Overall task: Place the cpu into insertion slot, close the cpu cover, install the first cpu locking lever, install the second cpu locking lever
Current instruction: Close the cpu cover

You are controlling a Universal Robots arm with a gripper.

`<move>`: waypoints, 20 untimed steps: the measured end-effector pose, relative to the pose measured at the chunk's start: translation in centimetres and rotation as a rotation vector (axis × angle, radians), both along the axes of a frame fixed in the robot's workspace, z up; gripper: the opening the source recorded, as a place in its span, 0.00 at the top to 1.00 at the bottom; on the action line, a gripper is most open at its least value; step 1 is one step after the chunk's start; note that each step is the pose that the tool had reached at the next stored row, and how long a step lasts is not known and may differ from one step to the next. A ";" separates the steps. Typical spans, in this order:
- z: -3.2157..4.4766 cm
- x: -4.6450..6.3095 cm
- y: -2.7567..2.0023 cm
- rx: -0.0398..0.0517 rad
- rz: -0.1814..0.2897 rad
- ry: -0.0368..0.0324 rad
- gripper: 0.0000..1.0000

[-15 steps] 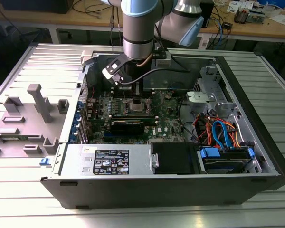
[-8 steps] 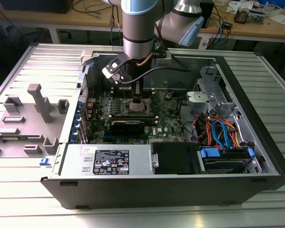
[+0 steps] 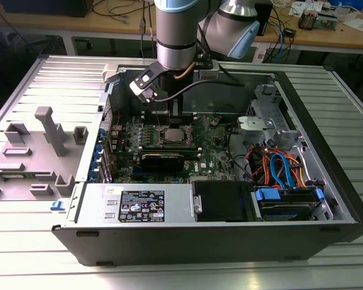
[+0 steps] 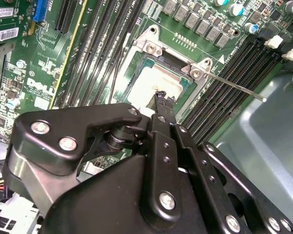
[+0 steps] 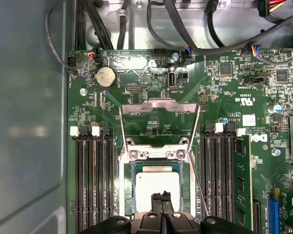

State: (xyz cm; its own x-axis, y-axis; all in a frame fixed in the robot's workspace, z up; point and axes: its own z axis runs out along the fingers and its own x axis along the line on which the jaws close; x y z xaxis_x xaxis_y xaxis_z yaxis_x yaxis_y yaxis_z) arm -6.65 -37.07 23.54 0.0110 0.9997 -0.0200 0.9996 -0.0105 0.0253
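Silver-grey cpu [image 5: 156,180] sits in the insertion slot [image 5: 127,190], one edge hidden behind the pinched-together pincer [image 5: 161,197].

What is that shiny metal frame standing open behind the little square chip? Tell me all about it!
That is the cpu cover, a thin silver metal frame with a big window cut through its middle; green board shows through. It is swung open, hinged at one edge of the insertion slot. The cpu lies uncovered in the slot. The gripper is over the cpu, apart from the cover.
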 end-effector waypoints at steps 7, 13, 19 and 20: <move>0.52 0.0 0.00 0.0000 0.000 0.0001 0.89; 0.71 0.0 0.00 0.0000 0.000 0.0000 0.89; 0.98 0.0 0.00 -0.0001 0.000 0.0001 0.89; 1.07 0.0 0.00 -0.0001 0.000 0.0001 0.89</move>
